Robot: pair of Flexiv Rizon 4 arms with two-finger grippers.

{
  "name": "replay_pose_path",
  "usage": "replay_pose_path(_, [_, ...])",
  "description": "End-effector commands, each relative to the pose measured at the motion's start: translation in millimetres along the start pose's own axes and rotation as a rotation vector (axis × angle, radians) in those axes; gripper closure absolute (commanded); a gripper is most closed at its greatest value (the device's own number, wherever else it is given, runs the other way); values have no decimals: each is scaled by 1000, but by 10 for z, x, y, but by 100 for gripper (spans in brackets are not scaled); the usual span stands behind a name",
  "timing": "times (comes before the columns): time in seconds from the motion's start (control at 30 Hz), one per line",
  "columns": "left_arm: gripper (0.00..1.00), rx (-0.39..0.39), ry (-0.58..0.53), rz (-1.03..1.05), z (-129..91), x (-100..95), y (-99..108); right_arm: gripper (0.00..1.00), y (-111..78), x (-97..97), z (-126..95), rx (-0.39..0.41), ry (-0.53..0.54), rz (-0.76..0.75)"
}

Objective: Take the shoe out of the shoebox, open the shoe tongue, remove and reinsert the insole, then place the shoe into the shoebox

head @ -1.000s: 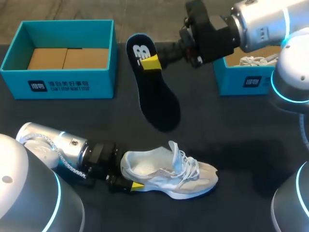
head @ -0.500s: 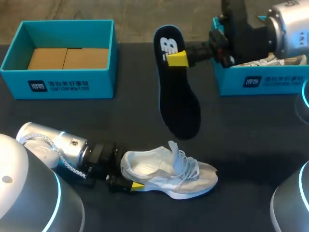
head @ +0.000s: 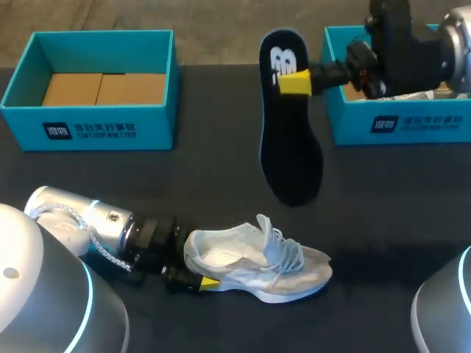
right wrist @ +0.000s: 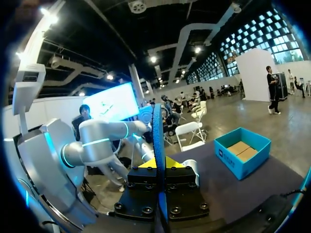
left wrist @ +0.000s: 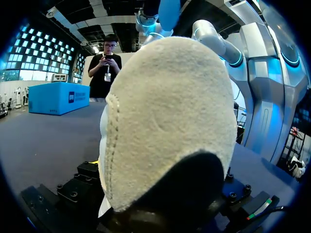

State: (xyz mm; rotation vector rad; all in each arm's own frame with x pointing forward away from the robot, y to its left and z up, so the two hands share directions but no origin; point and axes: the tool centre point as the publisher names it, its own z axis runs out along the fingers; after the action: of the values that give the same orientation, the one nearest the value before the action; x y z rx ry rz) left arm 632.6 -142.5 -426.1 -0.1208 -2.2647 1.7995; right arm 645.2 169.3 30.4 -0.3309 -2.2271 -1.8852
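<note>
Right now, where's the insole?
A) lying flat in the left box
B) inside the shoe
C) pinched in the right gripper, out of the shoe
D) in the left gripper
C: the right gripper is shut on the heel end of the dark insole, which hangs well apart from the white shoe on the table.

**Shoe in front, insole held behind it**

The shoe (head: pixel 257 261) is laid at the tabletop's (head: pixel 184 184) front, its heel clasped from the left by the left hand (head: pixel 193 269). Behind it, the insole (head: pixel 289 140) is held up by the right hand (head: pixel 292 82), between the left box (head: pixel 88 132) and the right box (head: pixel 401 125).
</note>
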Motion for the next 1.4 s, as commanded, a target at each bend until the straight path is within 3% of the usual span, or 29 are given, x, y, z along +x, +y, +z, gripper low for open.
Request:
replay_pose_path(0.03, [100,-2,-2,-1,-15,-5,27,100,214,323,-308,39,-40,13])
replay_pose_path(0.3, [100,-2,-2,-1,-15,-5,27,100,309,536,-428,-10,-22,72])
replay_pose_path(0.5, [100,-2,-2,-1,-15,-5,27,100,252,628,-477,-47,-24,147])
replay_pose_path(0.83, [100,-2,-2,-1,-15,-5,27,100,131,801,-496,0,-68,147])
replay_pose_path(1.0, [100,-2,-2,-1,-15,-5,27,100,40,848,-507,-26,-75,181])
replay_pose_path(1.4, [100,-2,-2,-1,-15,-5,27,100,24,941,-508,-31,-70,184])
